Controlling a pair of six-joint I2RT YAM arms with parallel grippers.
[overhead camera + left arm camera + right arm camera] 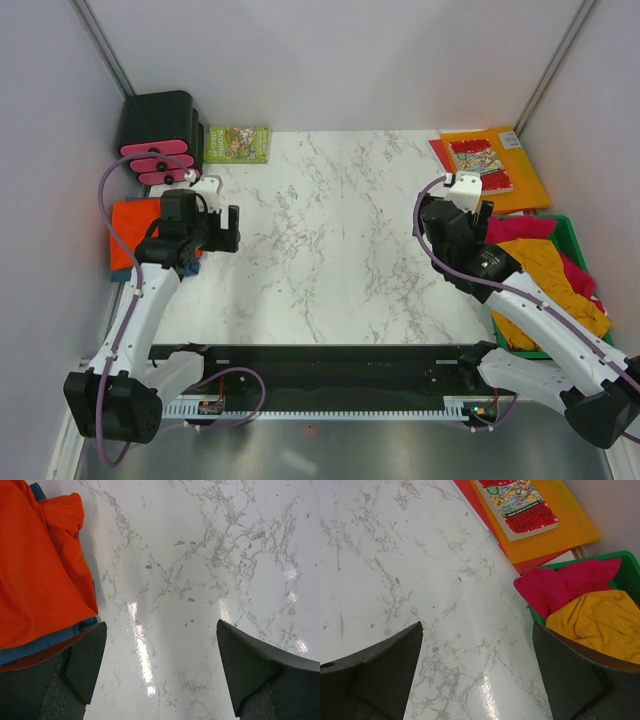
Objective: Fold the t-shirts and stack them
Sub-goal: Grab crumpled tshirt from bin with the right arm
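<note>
In the left wrist view, the left end effector (161,625) was wide open and held nothing. It hung over the shiny marble tabletop (200,555). Just beside its left finger lay the red-orange t-shirt (40,570), soft and a bit wrinkled. It sat on top of a blue t-shirt (30,647), and only a thin blue edge peeked out. I think this was the stack, kept at the side so there was room to fold.

In the right wrist view, the right end effector (477,626) was wide open too, with nothing in it. Near its right finger was a green bin (620,562) with a hard rim. A crimson-pink t-shirt (555,587) and a mustard t-shirt (600,620) lay bunched up inside, not folded yet. The arm seemed to face the bin so it could pick one next. Past the bin lay a stiff, flat orange folder (560,535) with a bright comic book (517,502) on it.

In the top view, the stack was at the left edge and the bin at the right edge, well apart. A green book (238,143) lay at the far side.
</note>
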